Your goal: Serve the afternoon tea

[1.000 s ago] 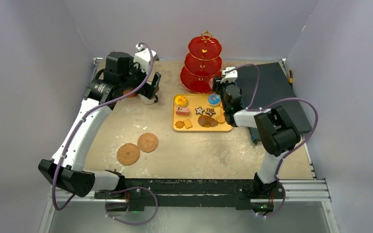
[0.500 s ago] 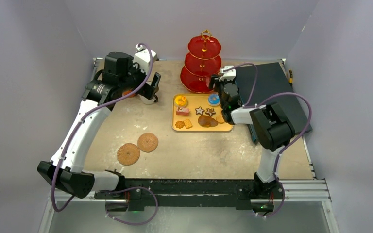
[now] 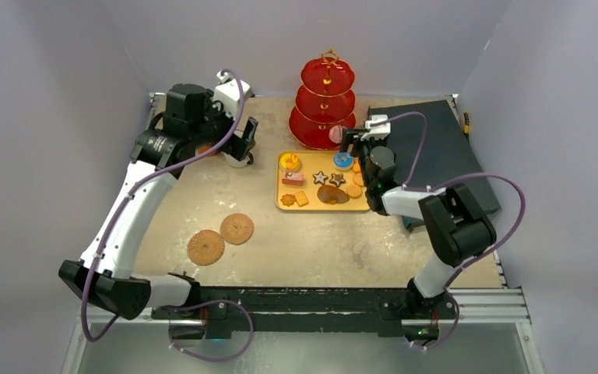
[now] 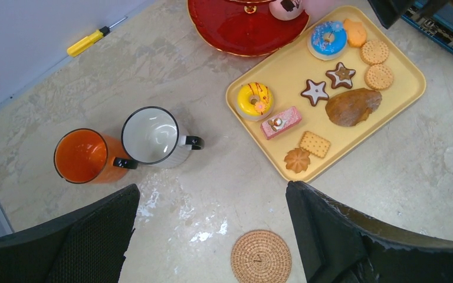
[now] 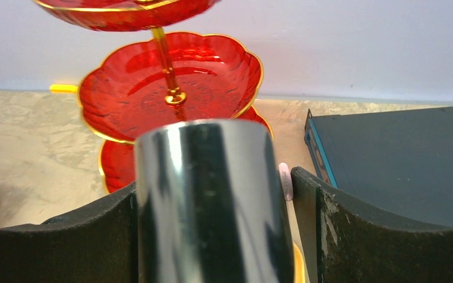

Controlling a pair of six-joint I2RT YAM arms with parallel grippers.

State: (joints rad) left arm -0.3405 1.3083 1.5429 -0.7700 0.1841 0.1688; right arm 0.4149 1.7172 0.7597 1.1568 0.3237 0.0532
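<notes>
The red three-tier stand (image 3: 327, 101) with a gold handle stands at the back centre. A pink pastry (image 3: 335, 134) lies on its bottom tier (image 4: 242, 29). Just right of it, my right gripper (image 3: 350, 139) is opening around the metal tongs (image 5: 209, 194), which fill the gap between its fingers and face the stand (image 5: 171, 76). The yellow tray (image 3: 311, 204) holds several pastries and biscuits, among them a yellow donut (image 4: 255, 99) and a blue donut (image 4: 328, 38). My left gripper (image 4: 212, 194) hangs open and empty above the orange mug (image 4: 85, 156) and white mug (image 4: 153, 135).
Two woven coasters (image 3: 205, 247) (image 3: 237, 228) lie on the table in front of the left arm. A flat black box (image 3: 436, 148) sits at the back right, beside the right arm. A yellow screwdriver (image 4: 91, 40) lies by the back wall.
The right gripper has drawn back a little to the right and its jaws have widened around the tongs. The pink pastry now shows on the bottom tier. The left arm has barely moved.
</notes>
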